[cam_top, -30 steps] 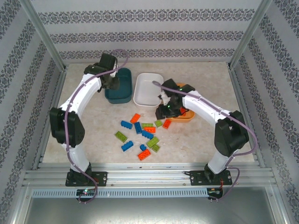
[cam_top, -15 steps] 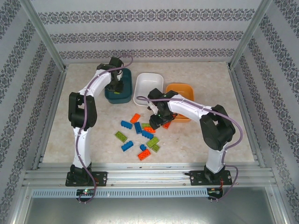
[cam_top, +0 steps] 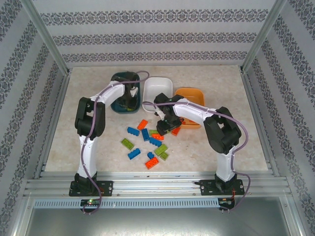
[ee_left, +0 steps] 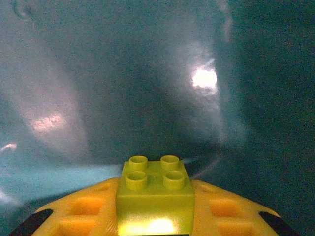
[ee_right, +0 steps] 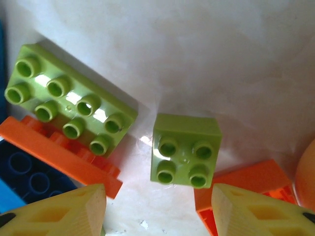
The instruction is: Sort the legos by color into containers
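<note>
- Top view: the left gripper (cam_top: 129, 100) is down in the dark teal tub (cam_top: 117, 78) at the far left, with the white tub (cam_top: 158, 87) and the orange tub (cam_top: 194, 93) to its right. The right gripper (cam_top: 166, 127) hovers low over the loose legos (cam_top: 133, 131) mid-table.
- Left wrist: the fingers are clamped on a square lime green brick (ee_left: 155, 189), studs up, with teal wall all around.
- Right wrist: the fingers (ee_right: 74, 211) stand apart with nothing between them. A small lime brick (ee_right: 184, 150) lies just beyond them. To its left, a long lime brick (ee_right: 71, 101) lies beside an orange-red brick (ee_right: 59, 152).
</note>
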{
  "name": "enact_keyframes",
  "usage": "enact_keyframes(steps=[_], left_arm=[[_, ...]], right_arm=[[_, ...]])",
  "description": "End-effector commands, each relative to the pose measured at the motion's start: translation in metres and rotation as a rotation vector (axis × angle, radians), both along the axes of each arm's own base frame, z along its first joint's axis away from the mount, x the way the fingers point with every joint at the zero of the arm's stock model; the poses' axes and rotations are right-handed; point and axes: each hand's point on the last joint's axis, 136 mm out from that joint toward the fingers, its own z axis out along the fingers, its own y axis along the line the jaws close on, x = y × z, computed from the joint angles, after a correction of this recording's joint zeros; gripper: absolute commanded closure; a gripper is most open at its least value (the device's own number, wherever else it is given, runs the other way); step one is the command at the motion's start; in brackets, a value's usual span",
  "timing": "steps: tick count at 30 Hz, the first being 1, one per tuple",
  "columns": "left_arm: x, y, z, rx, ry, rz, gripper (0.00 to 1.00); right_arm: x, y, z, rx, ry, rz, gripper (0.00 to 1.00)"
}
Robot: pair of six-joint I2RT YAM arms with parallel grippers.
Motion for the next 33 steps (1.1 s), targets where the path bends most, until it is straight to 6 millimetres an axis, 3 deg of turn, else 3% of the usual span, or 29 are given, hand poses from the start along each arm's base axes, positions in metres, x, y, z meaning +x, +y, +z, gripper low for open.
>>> enact_keyframes(steps=[1,9,18,24,33], left_arm=[[-0.010,-0.006,0.014,-0.035,-0.031,-0.011,0.70],[0.002,-0.007,0.027,-0.032,-0.064,-0.003,0.52],[0.008,-0.019,0.041,-0.105,-0.077,0.045,0.44],[0.006,-0.015,0.057,-0.113,-0.097,0.064,0.39],[0.000,-0.010,0.084,-0.155,-0.146,0.113,0.34]], right_arm=[[0.011,-0.005,-0.001,-0.020,-0.012,-0.010,0.41],[0.019,-0.005,-0.007,-0.024,-0.007,-0.028,0.43],[0.017,0.001,-0.017,-0.029,0.009,-0.023,0.45],[0.015,-0.004,-0.024,-0.057,0.020,-0.037,0.51],[0.014,-0.009,-0.005,-0.044,-0.023,-0.047,0.59]])
